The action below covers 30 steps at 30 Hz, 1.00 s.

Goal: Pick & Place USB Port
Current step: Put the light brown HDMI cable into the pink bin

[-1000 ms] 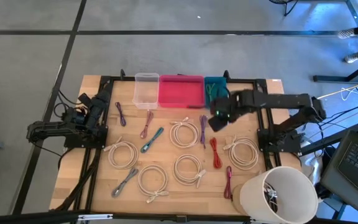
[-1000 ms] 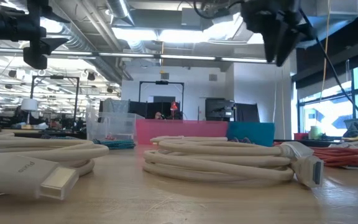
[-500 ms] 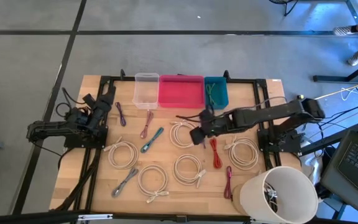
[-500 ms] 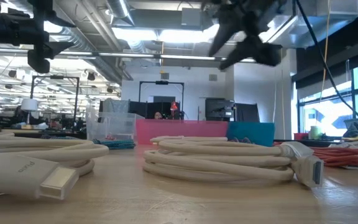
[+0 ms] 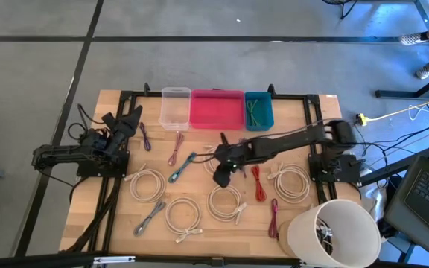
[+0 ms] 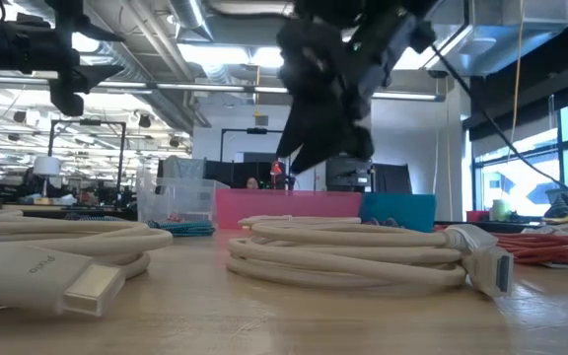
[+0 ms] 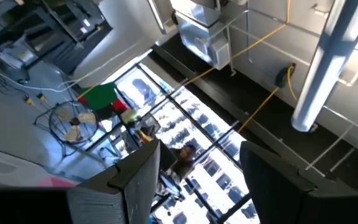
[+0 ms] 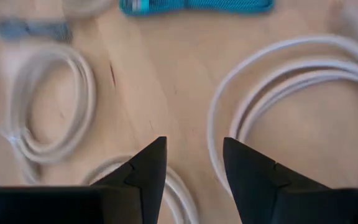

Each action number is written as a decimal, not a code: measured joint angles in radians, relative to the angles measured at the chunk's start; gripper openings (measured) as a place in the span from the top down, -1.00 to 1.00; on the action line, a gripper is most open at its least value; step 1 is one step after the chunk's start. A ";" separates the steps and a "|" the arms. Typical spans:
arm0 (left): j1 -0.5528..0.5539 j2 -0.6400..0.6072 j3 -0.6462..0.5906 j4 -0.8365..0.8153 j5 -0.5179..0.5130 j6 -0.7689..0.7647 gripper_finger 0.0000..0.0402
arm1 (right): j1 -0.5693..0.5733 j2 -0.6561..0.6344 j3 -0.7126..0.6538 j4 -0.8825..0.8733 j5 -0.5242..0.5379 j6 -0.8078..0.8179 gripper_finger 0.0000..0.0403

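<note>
Table [image 5: 88, 193] w/ three bins along the far edge: clear bin [image 5: 175, 108], pink bin [image 5: 217, 110], teal bin [image 5: 258, 110], the teal one already holding a greenish cable. Many USB cables are scattered on the wood: white coils [image 5: 226, 201], braided red cable [image 5: 257, 183], teal cable [image 5: 182, 167], plus purple and grey ones.

Right arm reaches across to mid-table; right gripper [image 5: 220, 176] hovers over bare wood btwn the white coils, just beside the teal cable, fingers [image 8: 146, 171] part-open, nothing btwn them. Left gripper [image 5: 129, 119] is parked at the table's left side, jaws wide apart, empty.

Handling, by my read: the cables are light, floppy, prob. springy in the coil. A braided jacket should grip ok; smooth white ones are slicker. Best hold is the stiff plug end or a bundled/tied section, not a single loose loop, which would sag and drag neighbours. Which cable is the target: can't tell.
</note>
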 joint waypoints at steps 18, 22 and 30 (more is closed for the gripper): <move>0.000 0.000 0.000 -0.046 0.034 -0.056 -0.08 | -0.008 0.184 0.098 -0.170 0.116 -0.273 0.21; 0.000 0.000 0.000 -0.053 0.035 -0.056 -0.08 | -0.023 0.184 0.097 -0.173 0.138 -0.274 0.29; 0.000 0.000 0.000 -0.053 0.039 -0.064 -0.08 | -0.035 0.184 0.097 -0.177 0.098 -0.206 0.92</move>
